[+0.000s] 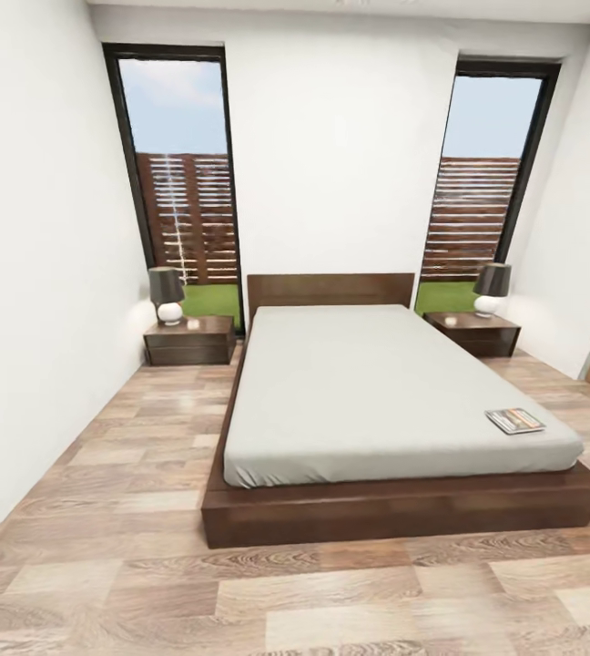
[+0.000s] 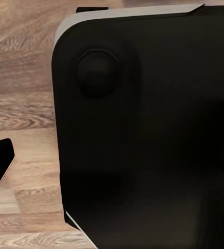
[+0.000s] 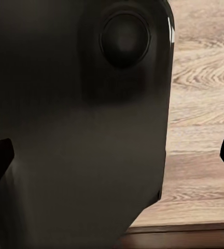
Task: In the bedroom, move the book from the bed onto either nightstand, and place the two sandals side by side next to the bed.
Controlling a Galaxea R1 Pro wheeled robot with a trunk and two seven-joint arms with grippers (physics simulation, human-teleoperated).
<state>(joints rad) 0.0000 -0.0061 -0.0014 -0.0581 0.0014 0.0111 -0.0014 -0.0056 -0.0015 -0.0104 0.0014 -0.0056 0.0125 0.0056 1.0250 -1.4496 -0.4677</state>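
The book (image 1: pixel 515 420) lies flat on the bed (image 1: pixel 377 392) near its foot corner, on the side of the far nightstand (image 1: pixel 473 333). The robot appears to be on approach; next comes driving closer and reaching. The right hand's fingers are open.

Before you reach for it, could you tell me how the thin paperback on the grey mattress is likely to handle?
The thin paperback book lies flat near the corner of the pale grey mattress, so it probably feels light, may flex, and should slide rather than roll. Its thin edge may be hard to pinch.
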